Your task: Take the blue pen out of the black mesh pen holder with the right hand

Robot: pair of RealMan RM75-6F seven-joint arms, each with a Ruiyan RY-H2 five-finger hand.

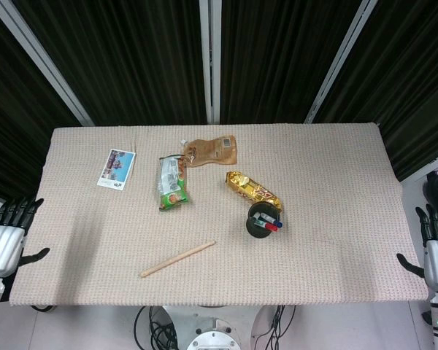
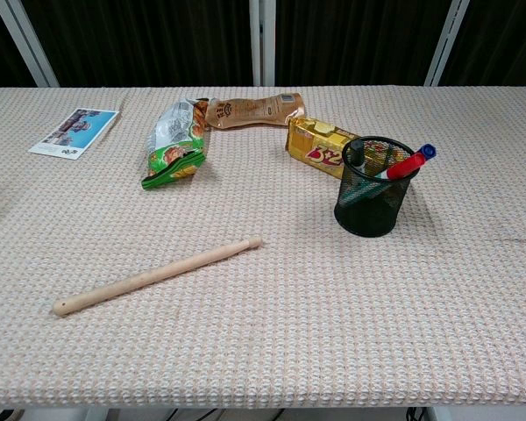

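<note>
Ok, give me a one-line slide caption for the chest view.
Black mesh pen holder with blue pen and red pen upright on the table, wooden stick in front.

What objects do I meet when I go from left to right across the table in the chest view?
Postcard → wooden stick → green snack bag → brown pouch → gold snack pack → black mesh pen holder → blue pen at the holder's right rim.

My head view looks steeply down from high above the table (image 1: 336,168), taking in its whole top and dark curtains (image 1: 146,51) beyond — the chest view sits low at the near edge, facing forward, closer. Both share the tabletop.
</note>
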